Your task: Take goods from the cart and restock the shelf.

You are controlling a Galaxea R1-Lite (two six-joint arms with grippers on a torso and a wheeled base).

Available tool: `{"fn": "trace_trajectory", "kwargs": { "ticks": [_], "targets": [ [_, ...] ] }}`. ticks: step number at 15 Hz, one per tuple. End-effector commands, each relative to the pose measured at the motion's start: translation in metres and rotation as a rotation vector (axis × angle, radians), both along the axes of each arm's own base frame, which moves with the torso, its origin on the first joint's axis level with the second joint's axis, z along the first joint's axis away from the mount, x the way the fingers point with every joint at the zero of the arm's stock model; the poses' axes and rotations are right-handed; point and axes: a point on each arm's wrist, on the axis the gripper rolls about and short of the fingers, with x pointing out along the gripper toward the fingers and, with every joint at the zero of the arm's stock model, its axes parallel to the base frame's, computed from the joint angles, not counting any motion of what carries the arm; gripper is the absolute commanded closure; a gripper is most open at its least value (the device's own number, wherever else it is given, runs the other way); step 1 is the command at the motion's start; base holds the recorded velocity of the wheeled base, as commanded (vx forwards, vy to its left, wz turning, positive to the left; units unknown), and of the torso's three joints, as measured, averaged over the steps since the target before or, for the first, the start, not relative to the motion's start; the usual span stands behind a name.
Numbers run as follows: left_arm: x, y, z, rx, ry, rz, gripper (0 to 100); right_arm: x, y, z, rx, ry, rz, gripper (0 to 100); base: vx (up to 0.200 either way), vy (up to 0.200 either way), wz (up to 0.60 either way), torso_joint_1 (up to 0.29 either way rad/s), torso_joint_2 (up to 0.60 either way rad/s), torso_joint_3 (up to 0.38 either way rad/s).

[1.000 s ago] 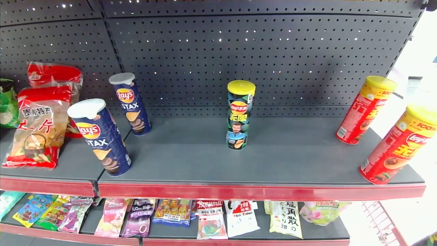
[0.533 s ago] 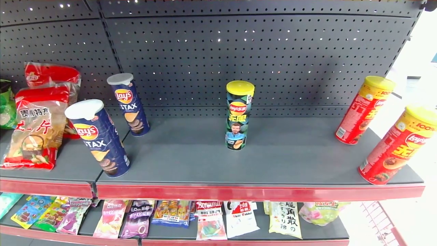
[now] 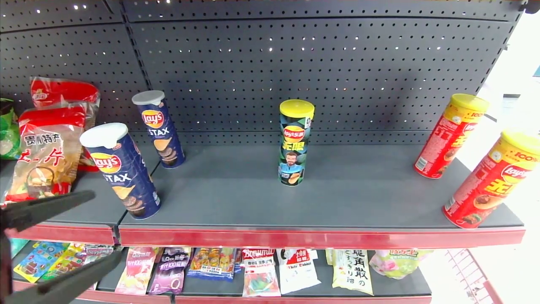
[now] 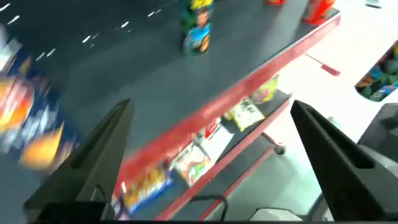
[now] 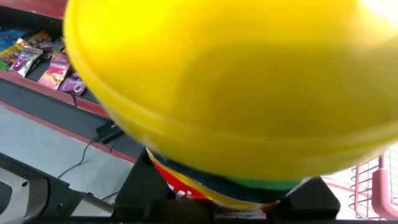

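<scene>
right wrist view: my right pincer (image 5: 224, 193) pinches the yellow-lidded can (image 5: 236, 93), lid end toward the camera. left pincer (image 3: 63, 242) hangs spread, low by the shelf (image 3: 337, 198) front; i'd place with the right.

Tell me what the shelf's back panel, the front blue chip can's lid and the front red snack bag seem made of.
Back panel: likely painted sheet metal, matte dark grey, punched with regular holes.
Front blue chip can's lid: probably plastic, since it is pale and smooth with a moulded rim.
Front red snack bag: thin glossy plastic film, crinkled and catching glare.
</scene>
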Motion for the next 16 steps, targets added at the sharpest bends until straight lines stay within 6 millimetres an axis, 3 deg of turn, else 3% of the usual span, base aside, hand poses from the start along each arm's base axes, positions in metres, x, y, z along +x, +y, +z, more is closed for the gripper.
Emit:
{"fn": "trace_trajectory", "kwargs": {
  "ticks": [1,4,5,6,10,12,16],
  "targets": [
    [0.108,-0.055,-0.011,0.015,0.063,-0.208,0,0.000,0.000,0.000,-0.001,-0.001,-0.001,100,0.000,0.000,0.00,0.000,0.00,0.000],
    [0.153,-0.081,-0.013,0.005,0.075,-0.317,0,-0.001,0.000,0.000,0.002,-0.013,-0.007,100,0.000,0.000,0.00,0.000,0.00,0.000],
    [0.155,-0.082,-0.013,0.004,0.075,-0.320,0,-0.001,0.000,0.000,0.002,-0.013,-0.007,100,0.000,0.000,0.00,0.000,0.00,0.000],
    [0.176,-0.091,-0.016,-0.001,0.086,-0.353,0,-0.001,0.000,0.000,0.002,-0.014,-0.014,100,0.000,0.000,0.00,0.000,0.00,0.000],
    [0.201,-0.112,-0.030,0.011,0.107,-0.385,0,-0.001,0.000,0.000,0.002,-0.014,-0.014,100,0.000,0.000,0.00,0.000,0.00,0.000],
    [0.225,-0.121,-0.042,0.041,0.085,-0.393,0,-0.001,0.000,0.000,0.002,-0.013,-0.014,100,0.000,0.000,0.00,0.000,0.00,0.000],
    [0.257,-0.136,-0.046,0.038,0.054,-0.396,0,-0.001,0.000,0.000,0.001,-0.013,-0.015,100,0.000,0.000,0.00,0.000,0.00,0.000]
  ]
}}
